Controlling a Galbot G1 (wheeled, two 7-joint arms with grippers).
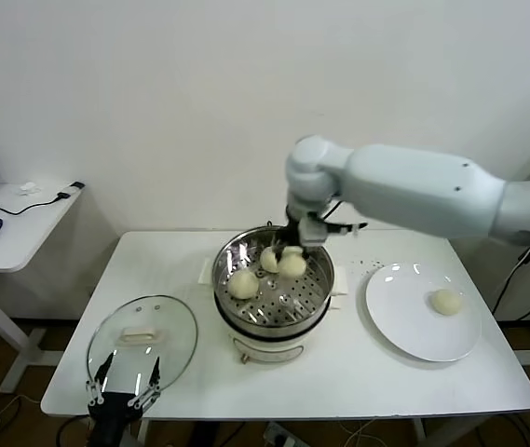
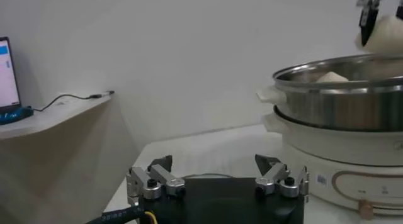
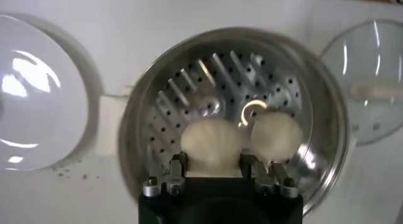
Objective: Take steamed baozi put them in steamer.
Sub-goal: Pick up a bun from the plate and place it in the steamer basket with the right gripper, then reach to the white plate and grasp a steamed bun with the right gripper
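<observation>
A steamed baozi [image 3: 211, 146] was clamped in the right gripper [image 3: 214, 172] above the steamer [image 1: 313, 296]; two more lay inside. The left gripper [image 1: 123, 382] hung spread apart beside the surface [image 1: 339, 372].

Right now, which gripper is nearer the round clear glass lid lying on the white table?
Left. The left gripper sits open at the glass lid's near edge; the right gripper is over the steel steamer, holding a baozi.
</observation>
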